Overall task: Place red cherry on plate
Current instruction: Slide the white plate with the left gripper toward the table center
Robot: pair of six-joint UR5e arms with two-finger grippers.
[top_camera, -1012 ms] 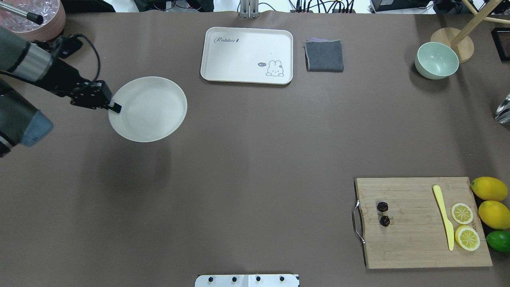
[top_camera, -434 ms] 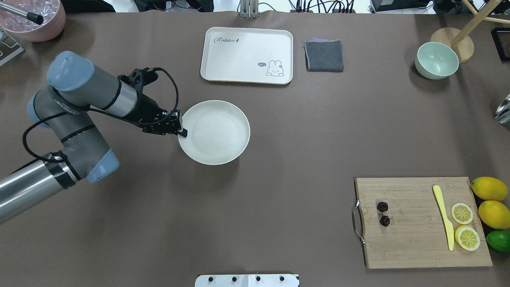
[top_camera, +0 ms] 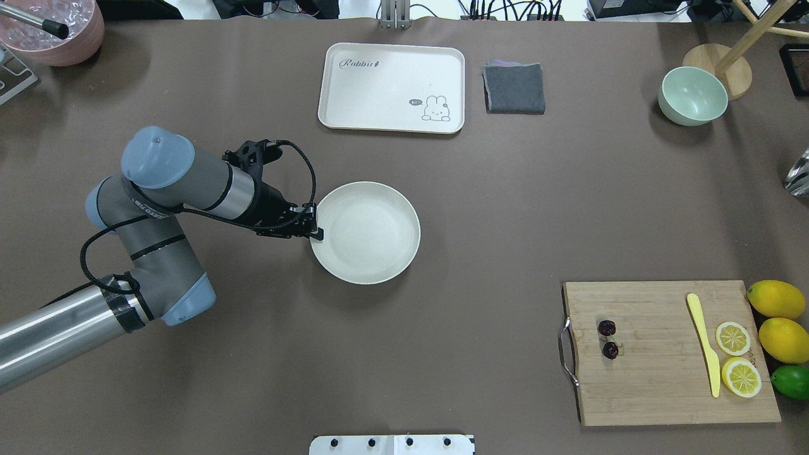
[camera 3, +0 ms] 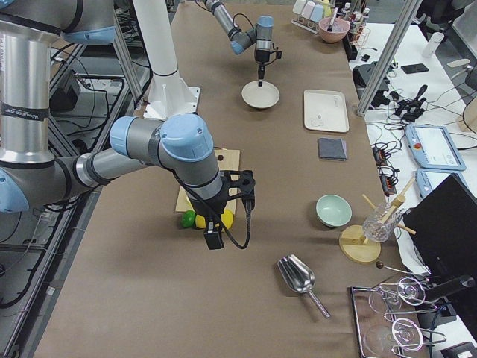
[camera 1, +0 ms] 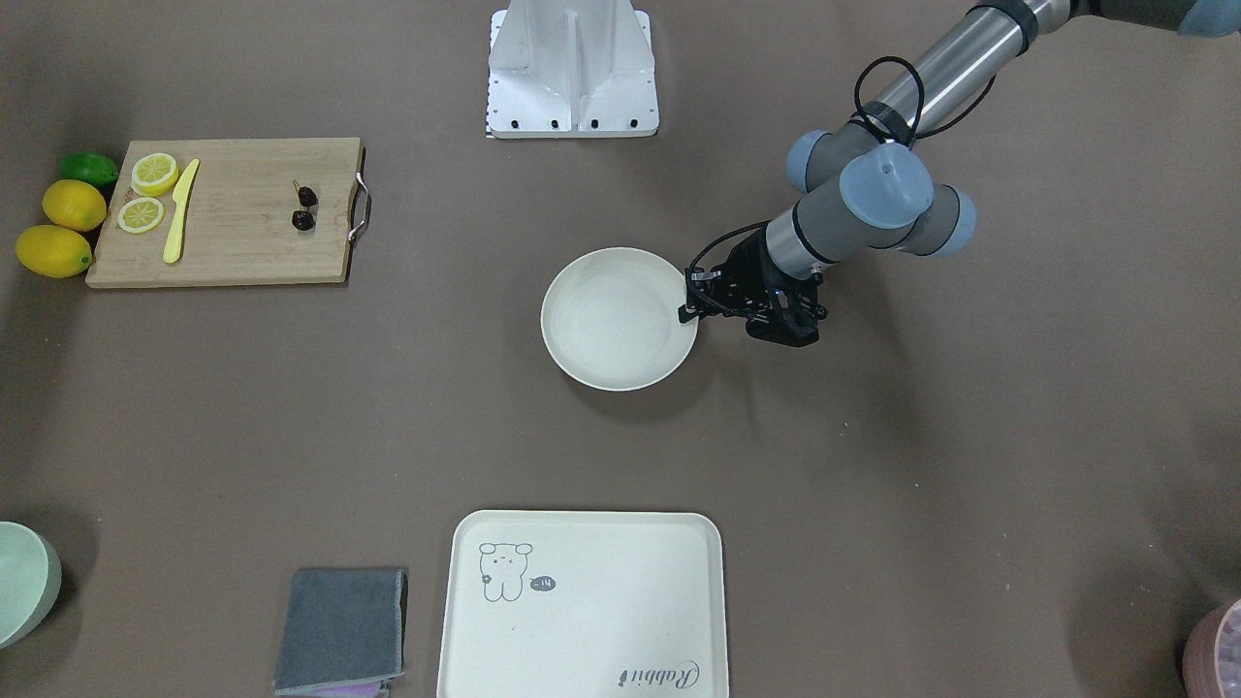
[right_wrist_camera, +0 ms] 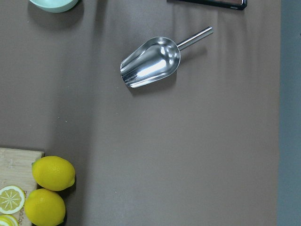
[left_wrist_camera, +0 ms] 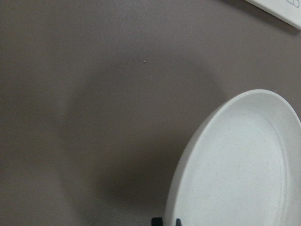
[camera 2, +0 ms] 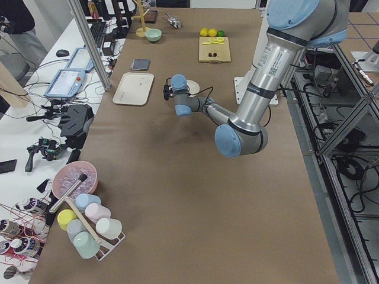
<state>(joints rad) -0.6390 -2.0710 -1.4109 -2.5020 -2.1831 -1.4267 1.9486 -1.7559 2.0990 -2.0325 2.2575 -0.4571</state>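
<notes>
The red cherry (top_camera: 608, 338) is a dark pair lying on the left part of the wooden cutting board (top_camera: 657, 385), also seen from the front (camera 1: 303, 207). The cream plate (top_camera: 373, 234) sits mid-table, slightly left of centre. My left gripper (top_camera: 316, 232) is shut on the plate's left rim. In the left wrist view the plate (left_wrist_camera: 244, 169) casts a wide shadow on the table top, so it hangs just off the table. My right gripper (camera 3: 214, 239) hovers by the lemons at the board's end, and I cannot tell whether it is open or shut.
A rabbit tray (top_camera: 392, 88), grey cloth (top_camera: 514, 88) and green bowl (top_camera: 693, 95) line the far side. Lemons (top_camera: 776, 299), lemon slices and a yellow knife (top_camera: 705, 344) sit on or beside the board. A metal scoop (right_wrist_camera: 151, 61) lies right of it.
My left arm has carried the plate from the far left rightward and nearer, to the middle of the table. The cherries have not moved.
</notes>
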